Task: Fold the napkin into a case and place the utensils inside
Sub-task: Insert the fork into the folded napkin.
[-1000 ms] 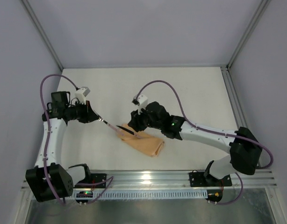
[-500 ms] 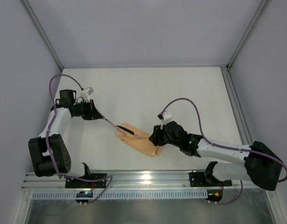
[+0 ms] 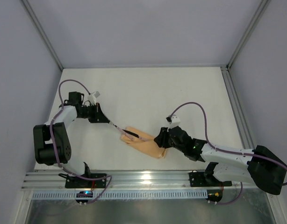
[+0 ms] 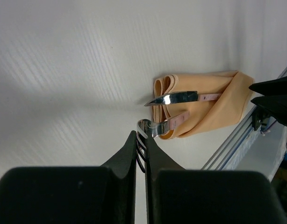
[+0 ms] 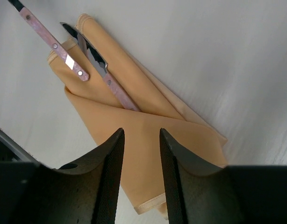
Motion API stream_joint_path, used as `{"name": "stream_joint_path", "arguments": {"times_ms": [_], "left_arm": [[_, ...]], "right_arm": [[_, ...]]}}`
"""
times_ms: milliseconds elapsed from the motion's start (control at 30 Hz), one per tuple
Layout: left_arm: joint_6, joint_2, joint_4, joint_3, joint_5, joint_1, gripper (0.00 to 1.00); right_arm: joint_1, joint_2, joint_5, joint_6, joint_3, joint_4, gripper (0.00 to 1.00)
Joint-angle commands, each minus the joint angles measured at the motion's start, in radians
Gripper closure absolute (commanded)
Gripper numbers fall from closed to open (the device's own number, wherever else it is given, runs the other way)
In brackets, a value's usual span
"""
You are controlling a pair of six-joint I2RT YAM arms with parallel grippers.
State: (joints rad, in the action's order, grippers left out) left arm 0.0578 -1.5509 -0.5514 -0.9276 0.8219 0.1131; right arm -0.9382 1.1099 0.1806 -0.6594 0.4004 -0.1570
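A folded peach case (image 5: 134, 116) lies on the white table (image 3: 181, 93), directly beneath the right jaws. These stand parted and empty over its closed end (probably poised to steady the cloth). The left jaws are clenched on the tines of a fork (image 4: 164, 123), just short of the case's open mouth. Its pink handle reaches ahead of them and rests on top of the cloth, apparently lined up for sliding in. A knife (image 4: 174, 98) just beyond the fork is tucked in, blade protruding. A fold hides the knife's handle end. The right jaws do not touch the cloth.
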Motion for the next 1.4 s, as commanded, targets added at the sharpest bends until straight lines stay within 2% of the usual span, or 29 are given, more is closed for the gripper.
{"name": "stream_joint_path", "arguments": {"times_ms": [0, 133, 233, 400, 500, 633, 900, 967, 1000, 1067, 1100, 1200, 1367], "left_arm": [[-0.01, -0.028, -0.035, -0.033, 0.052, -0.003, 1.0], [-0.049, -0.025, -0.002, -0.053, 0.083, 0.002, 1.0], [-0.133, -0.009, 0.056, -0.028, 0.108, 0.003, 1.0], [-0.156, 0.035, 0.071, 0.03, 0.045, -0.004, 1.0], [-0.147, 0.037, 0.076, 0.064, 0.002, -0.039, 1.0], [-0.157, -0.003, 0.103, 0.082, 0.011, -0.101, 1.0], [-0.185, -0.103, 0.148, 0.095, 0.048, -0.102, 0.99], [-0.181, -0.115, 0.14, 0.095, 0.046, -0.102, 0.94], [-0.179, -0.124, 0.137, 0.095, 0.045, -0.102, 0.86], [-0.162, -0.132, 0.12, 0.084, 0.031, -0.102, 0.77], [-0.153, -0.133, 0.107, 0.079, 0.026, -0.101, 0.67], [-0.106, -0.124, 0.053, 0.059, -0.007, -0.102, 0.56], [-0.096, -0.078, 0.033, 0.05, -0.066, -0.102, 0.45]], "right_arm": [[0.003, -0.015, 0.074, -0.06, -0.026, -0.041, 0.6], [0.003, -0.027, 0.086, -0.036, -0.002, -0.004, 0.6], [0.003, -0.068, 0.114, -0.031, 0.017, 0.065, 0.6], [0.002, -0.201, 0.157, -0.1, -0.029, 0.149, 0.6], [0.003, -0.228, 0.163, -0.109, -0.046, 0.188, 0.6], [0.001, -0.216, 0.154, -0.1, -0.041, 0.177, 0.6], [0.001, -0.127, 0.109, -0.051, 0.006, 0.122, 0.59], [-0.007, -0.073, 0.108, 0.006, 0.061, 0.125, 0.58], [-0.014, -0.055, 0.108, 0.029, 0.083, 0.125, 0.58], [-0.036, -0.016, 0.106, 0.114, 0.15, 0.114, 0.57], [-0.04, 0.031, 0.099, 0.148, 0.178, 0.113, 0.57], [-0.06, 0.17, 0.039, 0.282, 0.306, 0.122, 0.57], [-0.073, 0.385, -0.07, 0.411, 0.532, 0.184, 0.57]]}}
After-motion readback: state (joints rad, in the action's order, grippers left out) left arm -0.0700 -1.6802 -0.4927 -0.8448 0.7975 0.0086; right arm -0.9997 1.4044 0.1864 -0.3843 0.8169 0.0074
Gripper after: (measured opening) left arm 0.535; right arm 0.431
